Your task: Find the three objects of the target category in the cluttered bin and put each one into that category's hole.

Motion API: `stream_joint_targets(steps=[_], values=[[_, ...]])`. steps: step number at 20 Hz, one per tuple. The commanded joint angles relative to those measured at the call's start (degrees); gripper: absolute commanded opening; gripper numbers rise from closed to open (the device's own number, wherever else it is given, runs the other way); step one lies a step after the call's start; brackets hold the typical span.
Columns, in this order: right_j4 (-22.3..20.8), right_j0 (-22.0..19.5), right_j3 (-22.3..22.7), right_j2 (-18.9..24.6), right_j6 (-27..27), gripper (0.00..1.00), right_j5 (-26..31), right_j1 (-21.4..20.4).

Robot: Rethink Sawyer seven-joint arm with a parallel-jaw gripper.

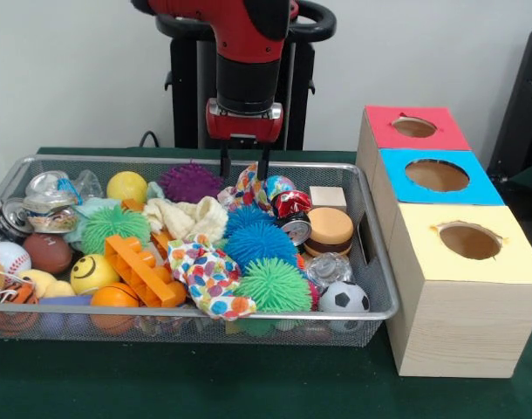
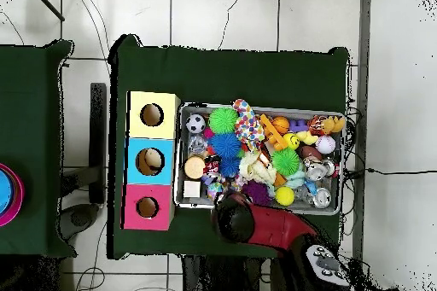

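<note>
Early going, nothing visible in the yellow hole (image 1: 469, 240): gripper (image 1: 245, 168) open over the basket's (image 1: 205, 312) far side, straddling one spotted cloth (image 1: 248, 186) without squeezing, a second spotted cloth (image 1: 209, 277) near the basket's front edge, third unseen.

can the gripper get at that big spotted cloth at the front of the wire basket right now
Probably yes. The white multicoloured-spotted cloth lies on top of the clutter in the silver wire mesh basket, nothing covering it. The open gripper hangs over the far side, at another spotted piece.
</note>
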Motion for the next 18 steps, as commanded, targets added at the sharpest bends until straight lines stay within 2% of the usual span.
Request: stream_joint_targets(steps=[1,7,11,16,17,18], values=[[-2.42,-1.13,0.86,2.96,6.72,1.00,-1.98,4.15],[-2.39,-1.11,0.42,3.01,6.93,1.00,-2.71,6.55],[-2.70,-0.58,0.20,2.75,7.71,1.00,-6.20,8.62],[-3.95,-0.32,1.00,2.46,8.61,1.00,-12.20,9.10],[-3.96,-0.45,1.34,2.67,8.76,0.00,-12.94,8.83],[-3.93,-0.55,1.60,2.78,9.01,0.00,-13.34,8.66]])
